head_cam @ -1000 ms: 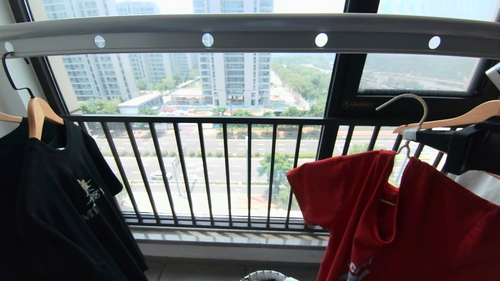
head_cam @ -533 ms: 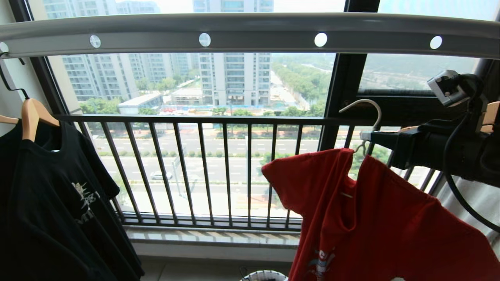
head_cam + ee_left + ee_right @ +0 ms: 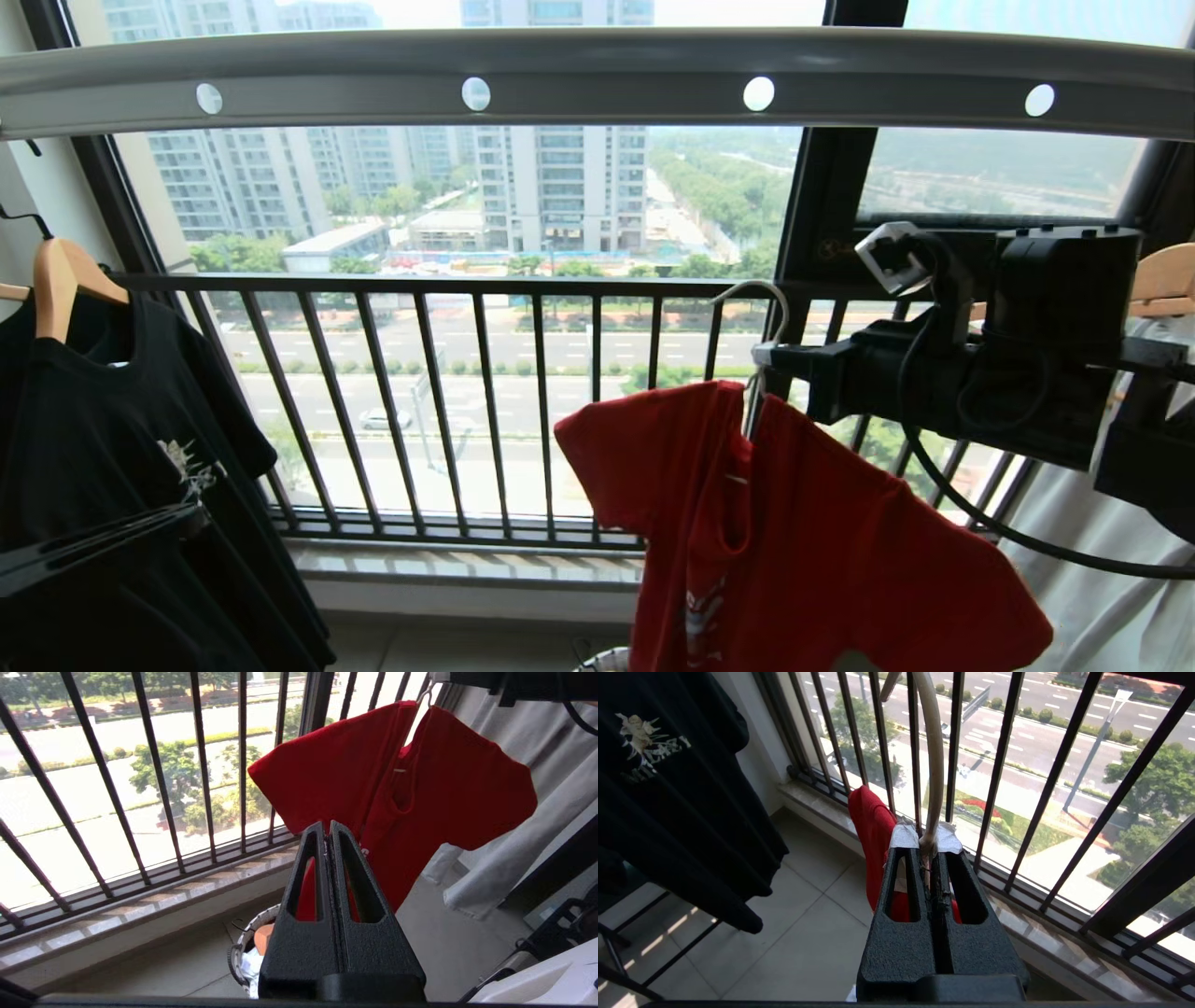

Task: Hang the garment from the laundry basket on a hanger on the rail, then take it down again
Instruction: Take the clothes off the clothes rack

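Note:
The garment (image 3: 803,532), a bright red T-shirt, hangs on the thin white wire hanger (image 3: 771,301) in mid-air below the rail (image 3: 597,79), in front of the window bars. My right gripper (image 3: 761,356) reaches in from the right and is shut on the hanger's twisted neck (image 3: 933,765), with the red cloth (image 3: 873,826) dangling under it. My left gripper (image 3: 329,828) is shut and empty, pointing almost level at the garment (image 3: 444,779) from lower left; its dark fingers (image 3: 112,539) show at the head view's lower left. The laundry basket (image 3: 236,956) stands on the floor beneath.
A black T-shirt (image 3: 112,439) on a wooden hanger (image 3: 56,280) hangs at the left. The dark barred window railing (image 3: 485,401) runs behind. At the right are a white shirt (image 3: 1111,579) and another wooden hanger (image 3: 1162,280). Orange and white laundry lies in the basket.
My right gripper has carried the hanger and red T-shirt leftward and slightly down. The left gripper has risen into the head view's lower left. The rail and the black T-shirt on it have shifted slightly left.

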